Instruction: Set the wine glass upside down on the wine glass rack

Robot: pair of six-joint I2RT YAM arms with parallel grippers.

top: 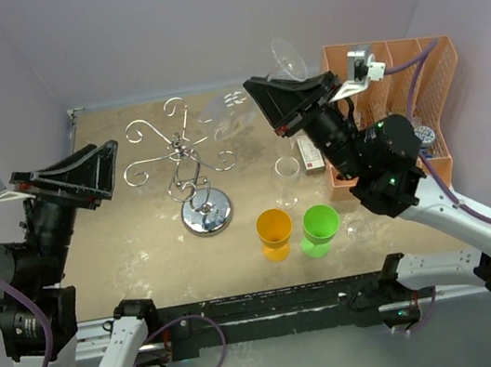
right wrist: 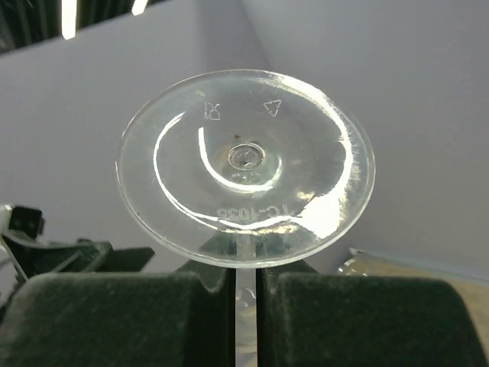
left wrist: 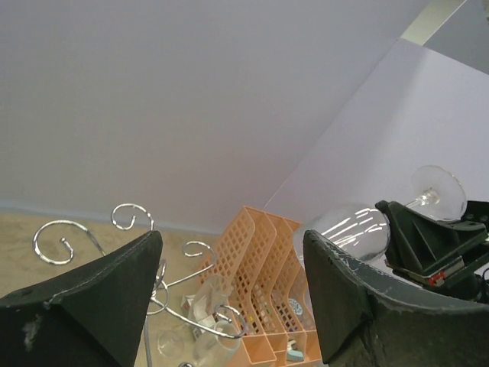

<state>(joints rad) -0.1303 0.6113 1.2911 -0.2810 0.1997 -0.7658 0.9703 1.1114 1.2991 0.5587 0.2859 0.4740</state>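
My right gripper [top: 282, 107] is shut on the stem of a clear wine glass. It holds the glass in the air, tilted, with the round foot [top: 289, 57] toward the back and the bowl [top: 227, 116] toward the rack. In the right wrist view the foot [right wrist: 244, 168] fills the middle and the stem [right wrist: 244, 306] is pinched between my fingers. The chrome wine glass rack [top: 183, 161] stands on its mirrored disc base [top: 207, 215], left of the bowl; its curled arms [left wrist: 130, 218] hold nothing. My left gripper [top: 84, 177] is open and empty, raised left of the rack.
A second clear glass [top: 288, 181] stands upright right of the rack's base. An orange cup [top: 274, 232] and a green cup [top: 320, 227] stand near the front. An orange mesh file organiser [top: 401, 101] is at the back right, with a small box [top: 311, 156] beside it.
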